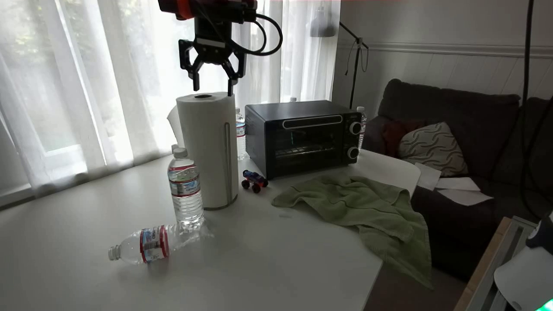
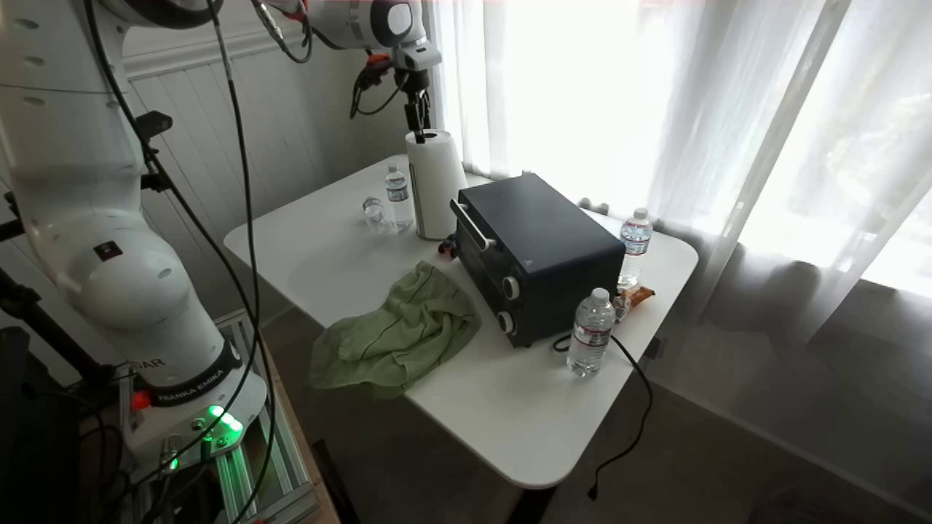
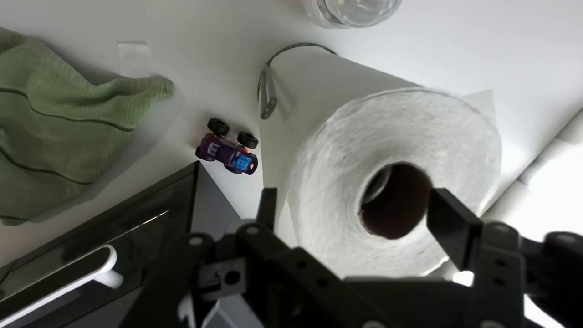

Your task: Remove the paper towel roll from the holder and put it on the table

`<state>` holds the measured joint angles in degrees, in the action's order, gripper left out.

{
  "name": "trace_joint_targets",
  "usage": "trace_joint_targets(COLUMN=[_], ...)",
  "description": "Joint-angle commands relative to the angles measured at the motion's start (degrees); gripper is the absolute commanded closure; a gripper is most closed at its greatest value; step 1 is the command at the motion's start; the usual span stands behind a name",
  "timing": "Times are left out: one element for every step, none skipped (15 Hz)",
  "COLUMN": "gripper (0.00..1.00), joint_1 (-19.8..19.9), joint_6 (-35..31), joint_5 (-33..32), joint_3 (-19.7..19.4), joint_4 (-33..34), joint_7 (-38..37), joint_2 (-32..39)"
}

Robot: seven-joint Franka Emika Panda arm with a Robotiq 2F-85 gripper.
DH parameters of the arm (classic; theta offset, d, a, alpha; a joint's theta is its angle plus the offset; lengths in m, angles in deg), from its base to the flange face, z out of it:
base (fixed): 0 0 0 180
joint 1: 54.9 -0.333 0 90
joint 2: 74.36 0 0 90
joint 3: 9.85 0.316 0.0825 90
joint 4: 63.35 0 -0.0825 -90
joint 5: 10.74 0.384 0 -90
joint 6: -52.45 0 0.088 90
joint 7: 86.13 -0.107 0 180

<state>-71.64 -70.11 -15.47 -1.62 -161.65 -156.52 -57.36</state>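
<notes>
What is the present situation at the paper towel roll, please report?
Fingers open, gripping nothing. Paper towel roll upright on its holder. Standing bottle close beside it, possibly in the way.

White paper towel roll (image 1: 206, 151), black claw (image 1: 213, 92), dark-striped green cloth (image 3: 59, 141), white table (image 1: 281, 263)

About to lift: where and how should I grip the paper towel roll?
Probably the top of its paper wall, from straight above, the hand straddling it into the hollow core: the roll stands upright and looks wider than the hand's opening.
</notes>
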Motion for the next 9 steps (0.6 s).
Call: trace_joint_targets(gripper=[0.16, 0.22, 0.23, 0.27, 0.32, 0.30, 0.34, 0.34, 0.36], joint_1=[0.04, 0.10, 0.13, 0.16, 0.16, 0.15, 0.14, 0.14, 0.07], joint_6=[1.61, 1.91, 2.05, 2.30, 2.50, 2.68, 2.81, 2.92, 3.10], joint_5=[1.53, 1.63, 1.65, 1.70, 1.74, 1.73, 1.70, 1.69, 1.57], joint_3=[-0.19, -0.20, -0.23, -0.23, -0.24, -0.25, -0.28, -0.28, -0.29], joint_4=[0.21, 0.23, 0.23, 0.26, 0.31, 0.34, 0.41, 0.49, 0.70], joint_7=[-0.28, -0.21, -0.20, -0.17, -0.15, -0.16, -0.16, -0.15, -0.20], joint_2=[-0.03, 0.08, 0.15, 0.20, 0.27, 0.31, 0.37, 0.43, 0.53])
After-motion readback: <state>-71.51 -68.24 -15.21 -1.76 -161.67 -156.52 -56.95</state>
